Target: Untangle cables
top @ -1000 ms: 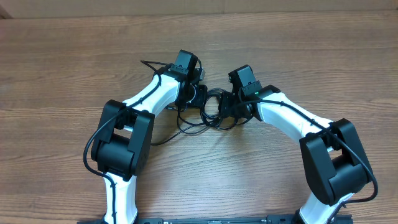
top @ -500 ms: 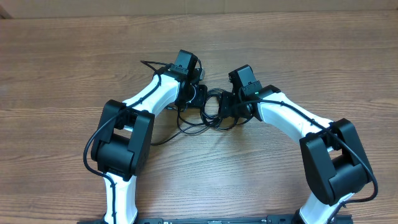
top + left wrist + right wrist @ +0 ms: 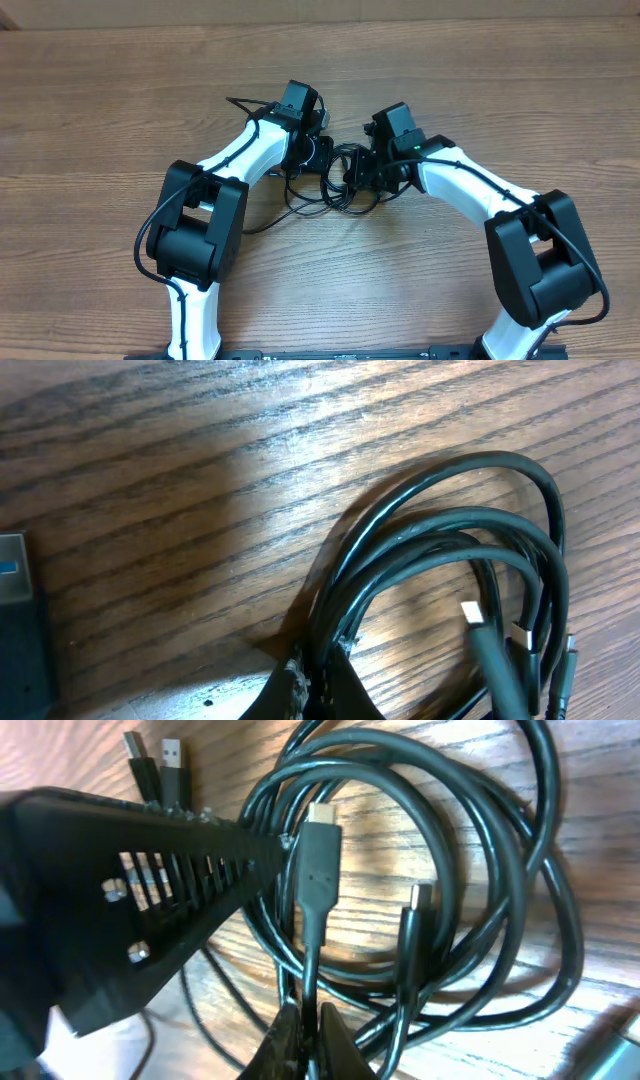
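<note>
On the left, the left arm [image 3: 240, 150] reached inward, and the left jaws were pinched tight on several strands of the cables [image 3: 338, 182], probably to anchor the bundle while the other side worked. The cables lay as 1 knot of overlapping loops on the surface [image 3: 100, 90], midway between the 2 arms. At the right, the right jaws were closed on 1 cord just below its plug [image 3: 318, 850], a sensible hold for drawing that end out through the loops. Both wrists sat close together, leaving little room between them. Bare wood stretched wide on either flank, and the far edge lay well apart from the knot.
</note>
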`<act>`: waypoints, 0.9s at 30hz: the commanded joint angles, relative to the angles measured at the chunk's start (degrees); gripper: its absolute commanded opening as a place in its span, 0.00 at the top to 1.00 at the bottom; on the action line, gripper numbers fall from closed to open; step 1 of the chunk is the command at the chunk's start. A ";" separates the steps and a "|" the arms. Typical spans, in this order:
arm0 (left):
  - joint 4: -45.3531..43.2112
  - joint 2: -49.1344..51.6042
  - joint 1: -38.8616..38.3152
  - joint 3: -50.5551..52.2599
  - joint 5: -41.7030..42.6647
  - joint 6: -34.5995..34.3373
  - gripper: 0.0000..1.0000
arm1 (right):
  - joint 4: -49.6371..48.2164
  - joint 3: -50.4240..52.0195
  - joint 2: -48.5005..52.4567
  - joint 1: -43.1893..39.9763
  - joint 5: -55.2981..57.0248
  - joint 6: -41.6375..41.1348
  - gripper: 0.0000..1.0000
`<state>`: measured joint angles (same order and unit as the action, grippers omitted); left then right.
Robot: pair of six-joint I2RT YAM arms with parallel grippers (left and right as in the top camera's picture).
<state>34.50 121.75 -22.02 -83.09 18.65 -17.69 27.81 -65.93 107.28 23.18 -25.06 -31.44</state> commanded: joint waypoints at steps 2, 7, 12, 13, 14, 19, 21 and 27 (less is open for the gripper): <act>-0.24 0.39 0.26 0.09 0.92 -0.28 0.96 | 0.31 0.07 -0.33 -3.08 -5.51 0.13 0.96; -0.26 0.39 0.26 0.09 0.92 -0.28 0.96 | 2.10 0.09 -0.33 -5.92 -3.41 -3.58 0.96; -0.24 0.39 0.26 0.09 0.92 -0.28 0.96 | 7.52 0.09 -0.33 -6.49 4.42 -12.98 0.96; -0.24 0.39 0.26 0.09 0.90 -0.28 0.96 | 8.85 0.09 -0.33 -6.38 5.25 -14.47 0.96; -0.26 0.39 0.26 0.09 0.90 -0.28 0.96 | 10.27 0.11 -0.33 -6.23 5.95 -15.87 0.96; -0.26 0.39 0.26 0.09 0.92 -0.28 0.96 | 15.50 0.52 -0.33 -4.46 6.14 -21.53 0.96; -0.26 0.39 0.26 0.09 0.90 -0.28 0.96 | 16.35 0.81 -0.33 -3.19 6.16 -22.25 0.96; -0.26 0.39 0.26 0.09 0.90 -0.28 0.96 | 16.09 1.11 -0.33 -0.37 12.04 -21.92 0.96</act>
<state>34.44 121.75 -22.02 -83.09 18.85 -17.69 44.53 -65.30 107.28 22.15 -18.04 -52.05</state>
